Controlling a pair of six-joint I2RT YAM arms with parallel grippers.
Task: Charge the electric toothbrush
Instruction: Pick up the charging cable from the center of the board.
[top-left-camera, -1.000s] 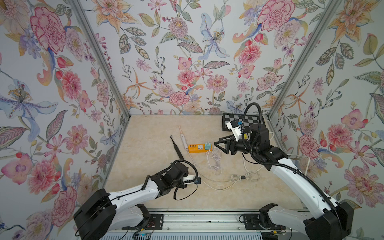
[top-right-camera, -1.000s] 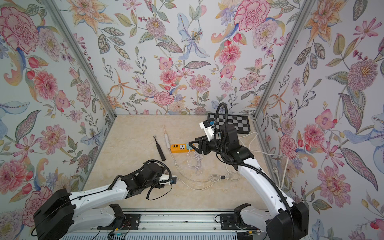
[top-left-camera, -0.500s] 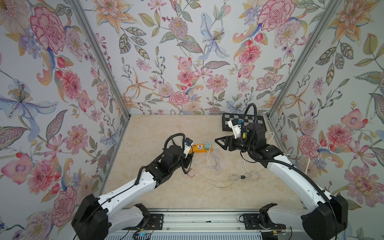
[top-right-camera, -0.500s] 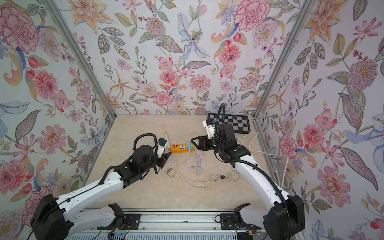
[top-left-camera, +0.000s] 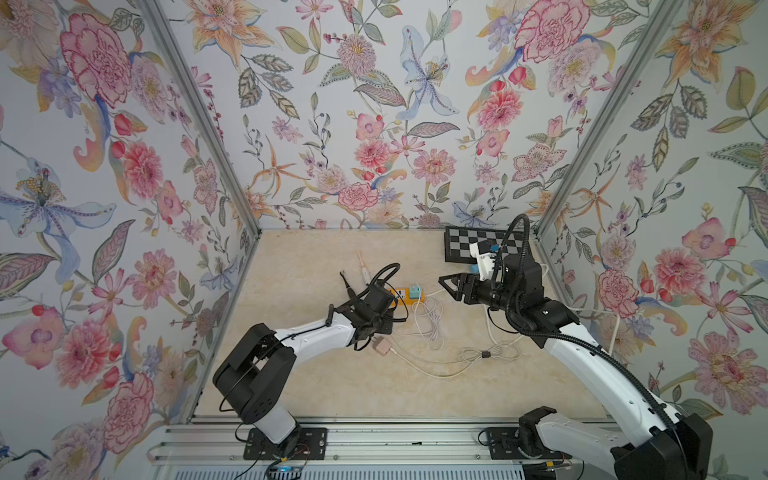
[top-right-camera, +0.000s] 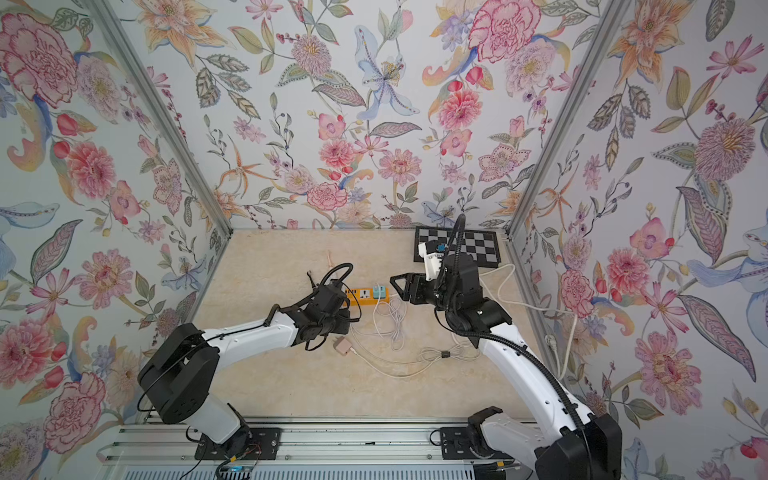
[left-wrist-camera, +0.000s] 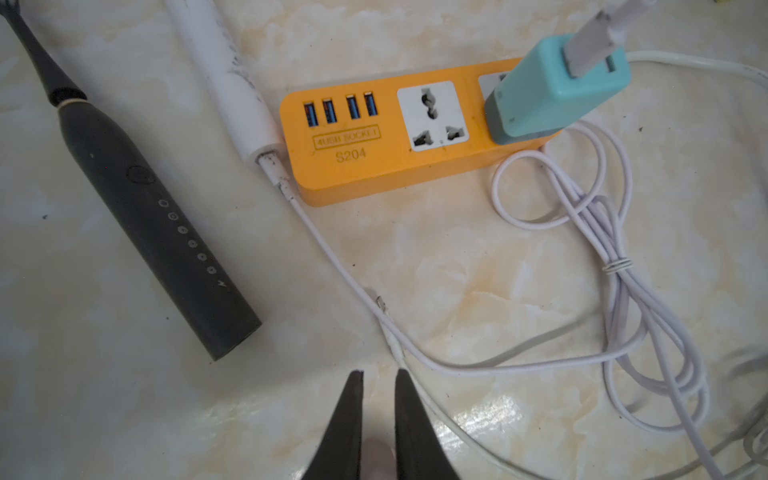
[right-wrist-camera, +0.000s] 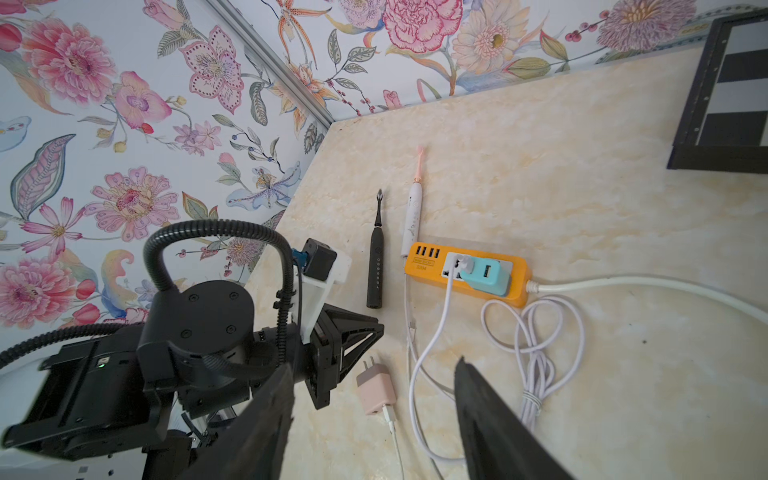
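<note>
Trouble is likeliest from the cords. The pink adapter (right-wrist-camera: 376, 392) lies flat and unplugged on the desk (top-left-camera: 332, 386), just beside the left pincer (left-wrist-camera: 378, 373). That pincer's fingers are clenched to a slit around nothing I can make out. They would have to part before any pick-up, and a pinch on so flat a block could skid off.

A thin cable (left-wrist-camera: 332, 249) runs from the base of the white toothbrush (left-wrist-camera: 241, 99), which lies against the end of the orange power strip (left-wrist-camera: 374, 174). I cannot trace whether it ends at that adapter. If it does, a hasty lift could tug the plug out or drag the brush along.

The strip looks light, so pushing prongs into its free socket (left-wrist-camera: 433, 114) may shove it away unless it is braced. The right pincer (right-wrist-camera: 372, 365) hangs released and empty near the teal adapter (left-wrist-camera: 552, 95), which it could knock. The black toothbrush (left-wrist-camera: 137, 199) lies alongside the white one with no cable.

Count:
- two toothbrushes
- two adapters
- one strip with four USB ports (left-wrist-camera: 340, 109) and two sockets, one of them taken
- one checkerboard (top-left-camera: 461, 245)

The cords overlap too much to number.
</note>
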